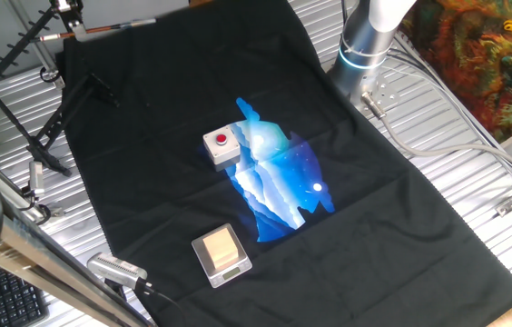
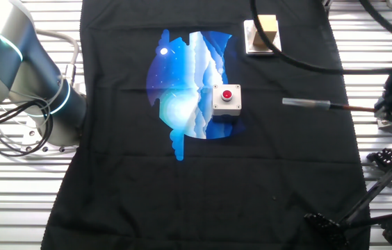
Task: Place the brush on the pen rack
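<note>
Brush [image 2: 324,105]: held level above the black cloth [image 2: 203,194], handle end in the gripper [image 2: 390,110] at the right edge, seemingly clamped. Pen rack [image 2: 384,184]: nearer, partly cut off, teeth unclear. Step judged: carrying; next, lowering the brush across the rack. Fingers hard to make out.

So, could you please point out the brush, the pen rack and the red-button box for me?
brush [image 2: 306,103]: the other fixed view, on its pale tip end.
pen rack [image 1: 13,47]: one fixed view, on its toothed bar.
red-button box [image 2: 226,98]: the other fixed view, on its top face.
</note>
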`<state>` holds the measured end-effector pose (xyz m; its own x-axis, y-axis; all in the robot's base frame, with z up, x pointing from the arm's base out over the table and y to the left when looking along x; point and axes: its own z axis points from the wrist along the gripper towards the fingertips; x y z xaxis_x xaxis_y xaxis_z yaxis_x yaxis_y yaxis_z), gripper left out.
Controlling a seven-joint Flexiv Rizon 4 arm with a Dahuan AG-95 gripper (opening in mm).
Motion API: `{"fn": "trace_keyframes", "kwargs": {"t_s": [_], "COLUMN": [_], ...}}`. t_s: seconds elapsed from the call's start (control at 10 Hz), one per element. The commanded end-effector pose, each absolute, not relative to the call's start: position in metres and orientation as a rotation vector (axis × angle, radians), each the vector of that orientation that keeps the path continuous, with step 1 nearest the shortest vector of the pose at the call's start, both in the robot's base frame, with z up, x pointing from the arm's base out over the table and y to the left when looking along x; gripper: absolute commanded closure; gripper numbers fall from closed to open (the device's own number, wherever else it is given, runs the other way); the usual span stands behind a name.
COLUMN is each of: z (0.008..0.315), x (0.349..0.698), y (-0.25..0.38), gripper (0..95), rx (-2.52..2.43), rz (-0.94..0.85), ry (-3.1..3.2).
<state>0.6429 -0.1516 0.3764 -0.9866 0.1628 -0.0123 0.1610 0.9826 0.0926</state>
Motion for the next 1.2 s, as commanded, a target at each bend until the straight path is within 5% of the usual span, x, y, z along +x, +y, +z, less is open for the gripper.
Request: {"fn": "trace_keyframes", "kwargs": {"t_s": [0.1,1.2], "z": [0.375,0.358], "x": [0.646,0.643], "y": [-0.156,-0.167], "gripper": [95.0,95.0], "rx": [0.251,0.268], "rz": [0.143,0.140], "ry": [3.111,3.078]}}
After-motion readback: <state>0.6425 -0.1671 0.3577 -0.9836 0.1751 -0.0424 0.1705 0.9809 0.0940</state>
